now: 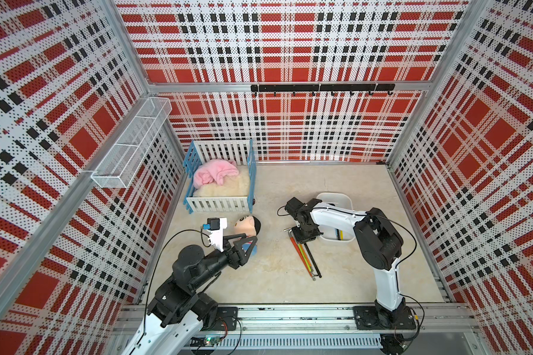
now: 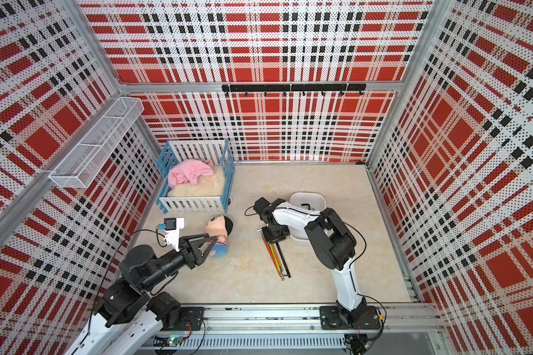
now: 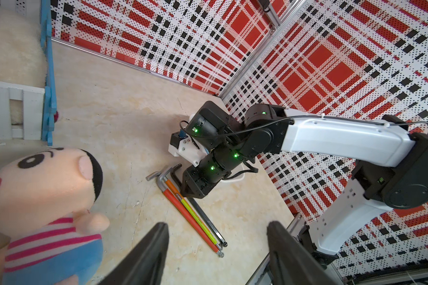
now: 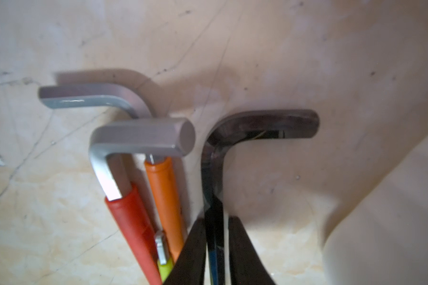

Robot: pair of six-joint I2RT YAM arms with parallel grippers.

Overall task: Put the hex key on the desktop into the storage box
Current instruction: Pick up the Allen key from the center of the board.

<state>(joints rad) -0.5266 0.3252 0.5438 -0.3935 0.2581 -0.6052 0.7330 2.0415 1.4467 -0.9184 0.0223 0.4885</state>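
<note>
Right wrist view shows you the right hand (image 4: 216, 221) pinched almost shut on the long shaft of the black L-shaped steel hex key (image 4: 265, 123), on the beige marbled tabletop (image 4: 307, 49) just beside the white plastic storage box (image 1: 336, 196). A few thin keys (image 1: 339, 235) already lie inside that box, while the red-sleeved hex key (image 4: 131, 217) and its neighbours wait beside it, so you look partway through.

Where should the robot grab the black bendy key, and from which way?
Best on the black hex key's long shaft, just past the bend, coming straight down with the jaws across it. It lies flat on the desktop, so only its sides are free; the orange-sleeved key lies close beside, so keep the jaws narrow.
</note>
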